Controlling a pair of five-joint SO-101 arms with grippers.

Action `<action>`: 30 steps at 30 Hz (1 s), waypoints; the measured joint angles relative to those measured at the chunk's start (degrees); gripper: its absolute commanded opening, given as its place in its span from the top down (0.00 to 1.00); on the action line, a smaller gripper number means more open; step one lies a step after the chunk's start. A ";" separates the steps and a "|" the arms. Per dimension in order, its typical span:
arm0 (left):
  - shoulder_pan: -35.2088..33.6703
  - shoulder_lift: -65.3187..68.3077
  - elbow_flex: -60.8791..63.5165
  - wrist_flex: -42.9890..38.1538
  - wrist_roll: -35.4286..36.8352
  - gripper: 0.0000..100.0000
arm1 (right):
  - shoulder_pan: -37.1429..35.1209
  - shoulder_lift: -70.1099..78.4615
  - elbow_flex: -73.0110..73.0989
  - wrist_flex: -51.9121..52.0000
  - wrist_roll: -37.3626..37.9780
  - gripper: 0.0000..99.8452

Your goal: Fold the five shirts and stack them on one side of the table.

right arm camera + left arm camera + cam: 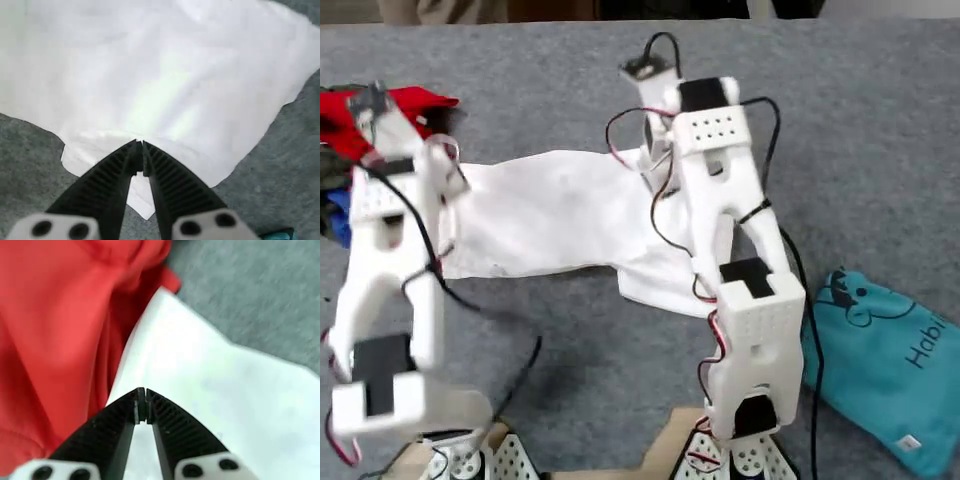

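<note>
- Landmark: white shirt (pixel 550 215), lying spread out and mostly flat in the middle of the grey table (pixel 880 120). One flap sticks out at its near edge. It is not folded into a packet.
- Left gripper (pixel 140 407): clenched, tips meeting, over the end of the white shirt that lies next to the red shirt (pixel 55 330). I cannot tell whether any cloth is caught between the tips.
- Right gripper (pixel 139 160): also clenched, at the opposite end of the white shirt, right at its hem, where a small doubled-over lip of fabric shows. I cannot tell whether it has a hold on the cloth.
- The red shirt is bunched, touching the white shirt's left end, and looks unfolded.
- Teal shirt (pixel 885 365): well apart from the white shirt, beyond its right end and nearer the arm bases. It is folded into a neat packet.
- A scrap of blue cloth (pixel 334 218) lies past the white shirt's left end. I cannot tell what it is.
- Progress, as a judgement: early. No tidy stack is visible. The white shirt seems to be the one being worked on, and its folds, the other unfolded shirts and the stacking all remain.
</note>
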 measured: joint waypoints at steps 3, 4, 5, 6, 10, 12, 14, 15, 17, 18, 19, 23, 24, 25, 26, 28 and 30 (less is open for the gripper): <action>0.00 -5.01 13.71 -12.92 0.00 0.98 | -0.88 0.00 4.31 -2.81 -0.79 1.00; 0.00 -5.71 17.41 -17.41 0.00 0.98 | -1.23 0.00 5.71 -3.78 -1.41 1.00; 0.00 -6.15 20.75 -21.36 0.00 0.98 | -1.67 0.00 6.95 -4.66 -1.76 1.00; 0.00 -6.24 22.95 -25.14 0.00 0.98 | -2.20 0.00 8.44 -5.27 -1.93 1.00; 0.00 -6.59 25.05 -29.98 0.00 0.98 | -4.40 0.00 13.89 -7.82 -2.11 1.00; 0.00 -6.68 25.05 -30.51 0.00 0.98 | -4.92 0.00 16.18 -8.62 -2.29 1.00; 0.00 -6.68 25.05 -30.59 0.00 0.98 | -5.27 0.00 18.29 -8.88 -2.29 1.00; 0.00 -6.68 25.05 -30.59 0.00 0.98 | -5.27 0.00 19.08 -8.88 -2.29 1.00; 0.00 -6.68 25.05 -30.59 0.00 0.98 | -5.27 -0.18 20.57 -8.97 -2.29 1.00; 0.00 -6.68 25.05 -30.59 0.00 0.98 | -5.27 -0.79 21.45 -8.97 -2.29 1.00; 0.00 -6.68 25.05 -30.59 0.00 0.98 | -5.27 -1.85 22.59 -8.97 -2.29 1.00; 0.00 -6.68 25.05 -30.59 0.00 0.98 | -6.15 -8.35 26.64 -8.97 -2.29 1.00; 0.00 -6.68 25.05 -30.59 0.00 0.98 | -6.51 -10.37 27.78 -8.97 -2.29 1.00; 0.00 -6.68 25.05 -30.59 0.00 0.98 | -6.95 -12.04 29.10 -8.97 -2.29 1.00; 0.00 -6.68 25.05 -30.59 0.00 0.98 | -7.38 -13.71 30.51 -8.97 -1.93 1.00; 0.00 -6.68 25.05 -30.59 0.00 0.98 | -8.62 -15.30 34.11 -9.32 -1.05 1.00; 0.00 -6.68 25.05 -30.59 0.00 0.98 | -9.67 -15.56 38.77 -12.48 -0.62 1.00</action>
